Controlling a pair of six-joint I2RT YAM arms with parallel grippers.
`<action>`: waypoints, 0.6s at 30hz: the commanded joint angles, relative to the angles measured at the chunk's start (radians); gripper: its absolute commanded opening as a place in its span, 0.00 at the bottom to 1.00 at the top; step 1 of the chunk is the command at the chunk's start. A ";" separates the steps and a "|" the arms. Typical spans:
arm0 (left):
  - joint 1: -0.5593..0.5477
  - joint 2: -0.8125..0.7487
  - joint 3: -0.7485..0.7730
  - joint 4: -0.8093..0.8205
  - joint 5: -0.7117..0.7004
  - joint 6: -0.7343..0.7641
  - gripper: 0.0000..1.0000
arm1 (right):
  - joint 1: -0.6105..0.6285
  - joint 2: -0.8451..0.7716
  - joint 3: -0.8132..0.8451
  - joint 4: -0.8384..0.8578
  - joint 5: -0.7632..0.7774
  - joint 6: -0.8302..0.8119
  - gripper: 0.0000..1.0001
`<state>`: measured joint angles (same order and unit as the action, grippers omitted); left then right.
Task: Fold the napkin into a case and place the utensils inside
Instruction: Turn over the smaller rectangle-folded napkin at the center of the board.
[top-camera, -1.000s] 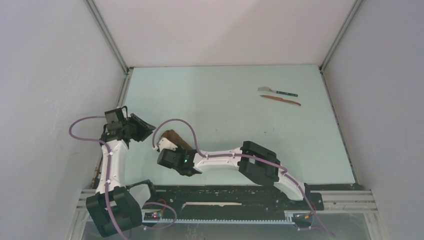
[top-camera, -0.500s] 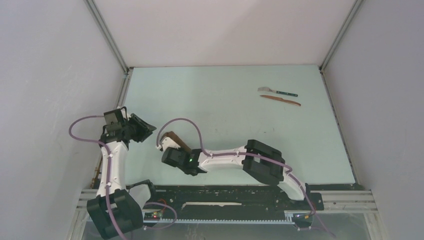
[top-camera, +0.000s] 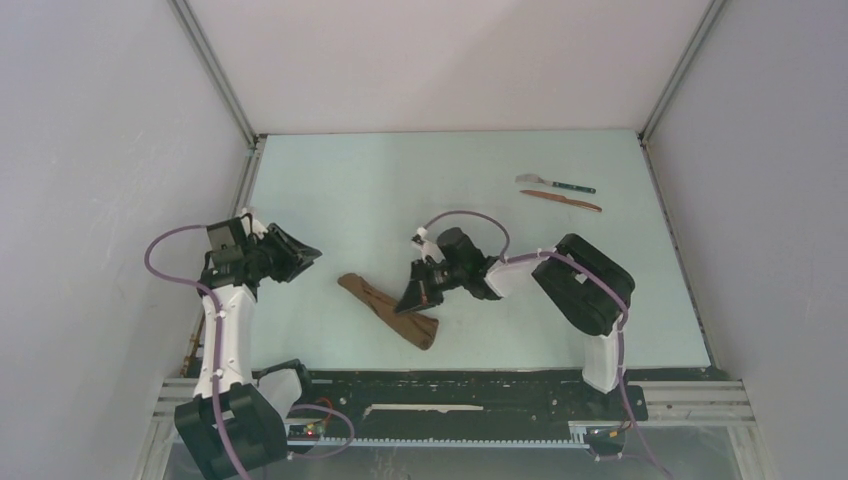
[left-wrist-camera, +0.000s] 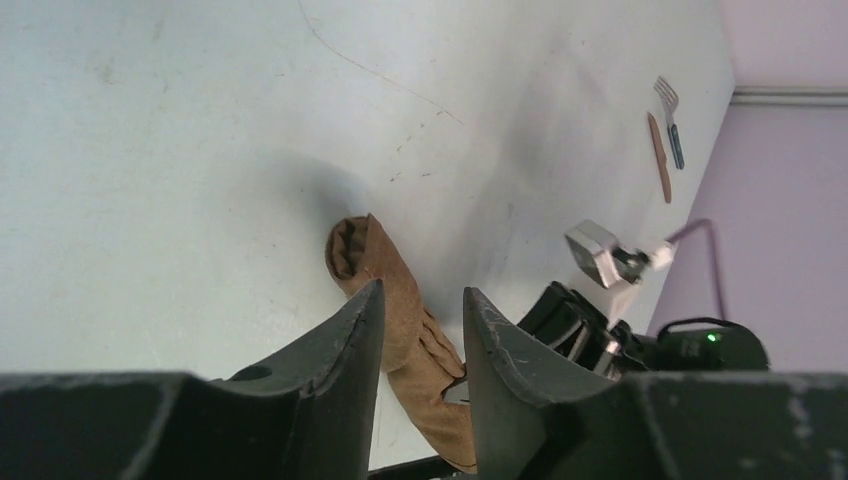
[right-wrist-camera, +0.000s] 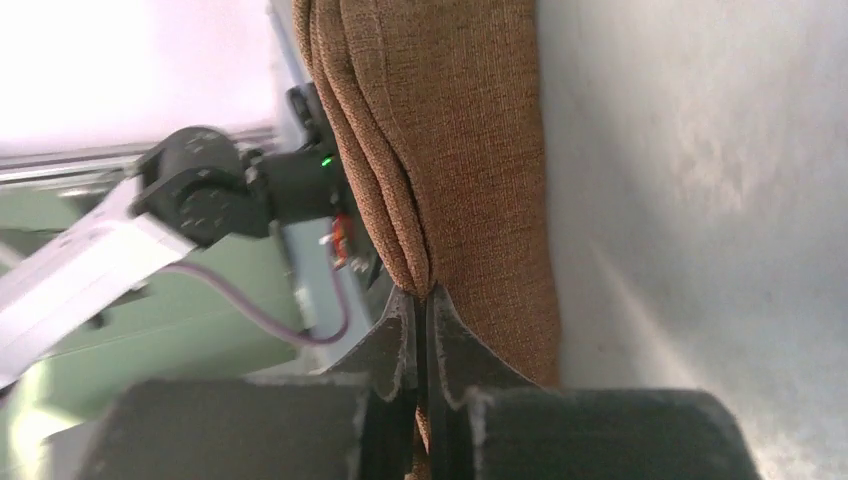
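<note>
The napkin (top-camera: 388, 311) lies bunched into a long brown strip slanting across the near-left of the table. My right gripper (top-camera: 411, 297) is shut on a fold along its right edge. In the right wrist view the fingertips (right-wrist-camera: 422, 300) pinch the layered cloth (right-wrist-camera: 470, 150). My left gripper (top-camera: 310, 256) hangs to the left of the strip, open and holding nothing. Between its fingers in the left wrist view (left-wrist-camera: 423, 290) the napkin (left-wrist-camera: 395, 290) shows below, apart from them. The utensils lie side by side at the far right: a fork (top-camera: 556, 184) and a reddish-brown knife (top-camera: 561, 199). No case shows.
The black rail (top-camera: 450, 385) with both arm bases runs along the table's near edge, just below the napkin's lower end. Grey walls close the left, right and back. A purple cable (top-camera: 470, 218) loops over the right wrist.
My right gripper closed on the napkin and swung right toward the table's middle, drawing the cloth out into a long strip. The left gripper shifted slightly right and opened a little.
</note>
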<state>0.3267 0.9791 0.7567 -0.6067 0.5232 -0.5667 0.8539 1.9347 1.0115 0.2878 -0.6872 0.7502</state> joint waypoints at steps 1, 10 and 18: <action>-0.036 -0.005 0.026 0.038 0.062 0.021 0.41 | -0.080 0.068 -0.161 0.604 -0.321 0.418 0.00; -0.307 0.135 0.059 0.117 0.112 0.019 0.47 | -0.294 0.097 -0.230 0.408 -0.371 0.240 0.19; -0.533 0.298 0.000 0.321 0.082 -0.106 0.45 | -0.364 -0.307 -0.117 -0.573 0.125 -0.398 0.62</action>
<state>-0.1616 1.2266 0.7906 -0.4644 0.5903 -0.5858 0.4538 1.8778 0.8009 0.2237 -0.8829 0.7044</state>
